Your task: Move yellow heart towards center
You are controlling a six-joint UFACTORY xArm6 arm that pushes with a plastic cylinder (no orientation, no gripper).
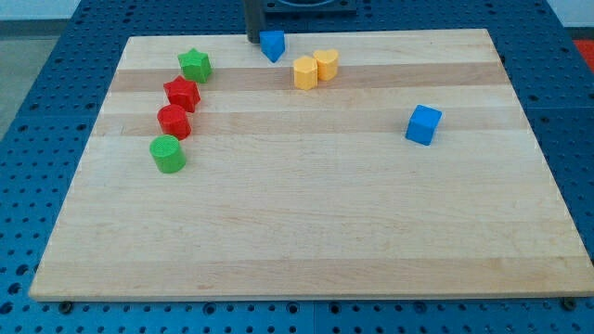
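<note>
The yellow heart (327, 63) sits near the view's top, a little right of the middle, touching a yellow hexagonal block (304, 72) on its left. My tip (252, 40) is at the board's top edge, just left of a small blue block (272, 44) and close to it. The tip is well to the left of the yellow heart, with the small blue block between them.
A green star (195, 65), a red star (182, 94), a red cylinder (174, 122) and a green cylinder (168, 154) form a column at the view's left. A blue cube (423, 125) sits at the right. The wooden board (306, 232) lies on a blue perforated table.
</note>
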